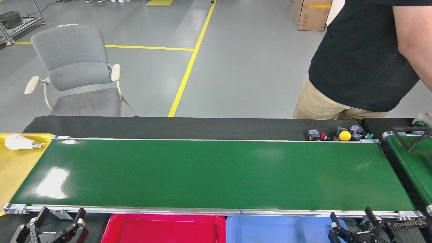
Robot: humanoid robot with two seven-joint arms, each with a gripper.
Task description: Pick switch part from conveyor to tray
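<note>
The conveyor [216, 173] is a long glossy green belt with silver rails, and nothing lies on it. A small pile of switch parts [339, 135], grey blocks with yellow, red and green buttons, sits on the black table just beyond the belt's far right corner. Below the near rail lie a red tray [165, 229] and a blue tray [276, 231]. At the bottom left my left gripper [61, 217] stands open with nothing between its fingers. My right gripper [351, 221] is open at the bottom right, over the blue tray's right end.
A yellow tray [17, 168] with a white light bulb [18, 142] lies at the left end. A second green belt [413, 162] with a black bracket runs at the right. A person in a black shirt [364, 60] stands behind the table. A grey chair [76, 71] stands at back left.
</note>
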